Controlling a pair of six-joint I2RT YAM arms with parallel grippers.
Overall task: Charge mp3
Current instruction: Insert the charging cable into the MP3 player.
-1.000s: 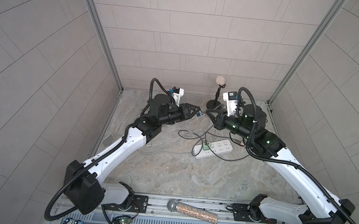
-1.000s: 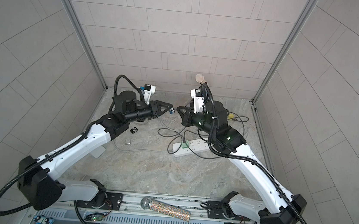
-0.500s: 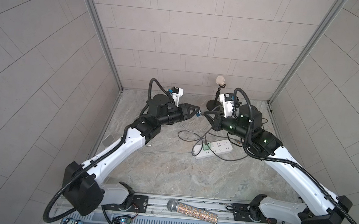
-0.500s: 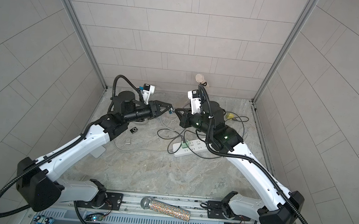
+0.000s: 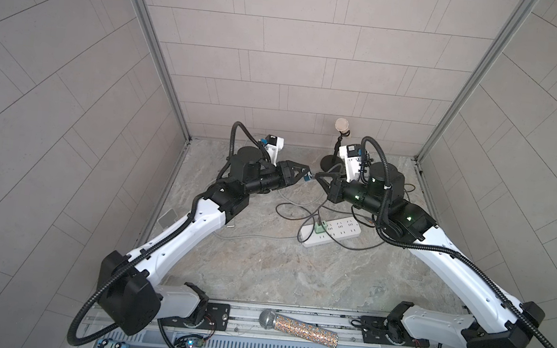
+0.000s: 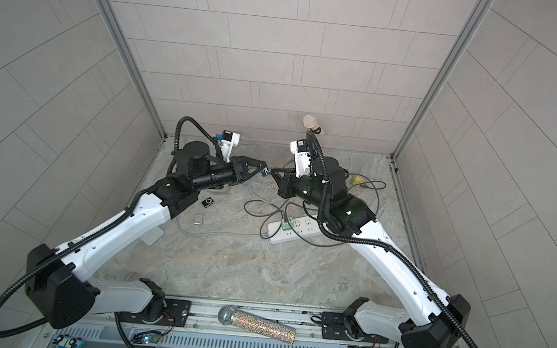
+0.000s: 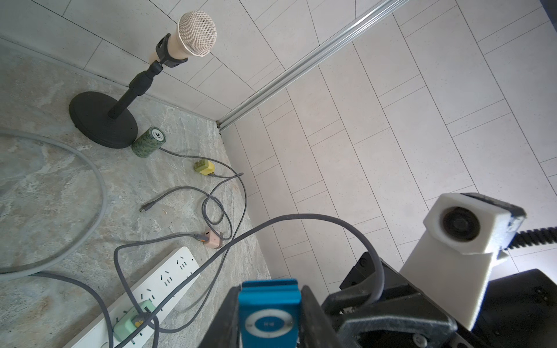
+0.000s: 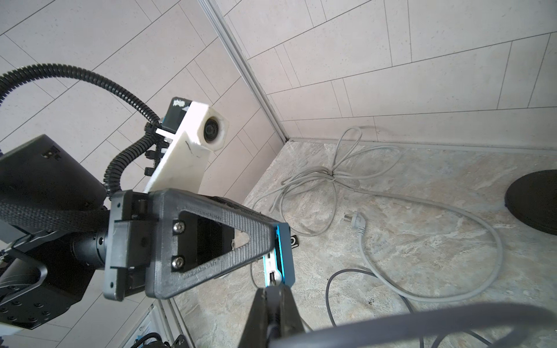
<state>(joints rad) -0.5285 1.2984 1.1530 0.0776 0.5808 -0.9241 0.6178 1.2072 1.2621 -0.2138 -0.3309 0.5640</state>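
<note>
**Top views.** In both top views my left fingers (image 5: 300, 172) hold the small blue metal mp3 player (image 5: 308, 176) in the air above the far part of the grey marbled table (image 5: 260, 274). They are spread only as wide as the player. My right fingers (image 5: 319, 178) point at it from just beside it and are pressed together on the plug end of the thin grey charging cable (image 5: 319, 211). The cable drops to the green charger adapter (image 5: 320, 228), which is seated in the white power strip (image 5: 338, 229). A small black square device (image 6: 207, 202) lies apart on the table, untouched.

**Left wrist view.** The mp3 player (image 7: 269, 313) stands upright between my left fingers (image 7: 224, 316), with its control ring facing the camera. The charging cable (image 7: 301, 216) arcs across above the power strip (image 7: 162, 280).

**Right wrist view.** The player's narrow edge (image 8: 278, 256) faces my right fingers (image 8: 272, 310), and a small socket shows near its lower end. I cannot tell whether the plug touches the socket yet.

**Step in hand.** The supply end appears connected, and mating the plug to the player remains.

**Next move.**
1. Line the plug up squarely with the socket.
2. Push it in short and straight.
3. Brace the player firmly with the left fingers against that push.
</note>
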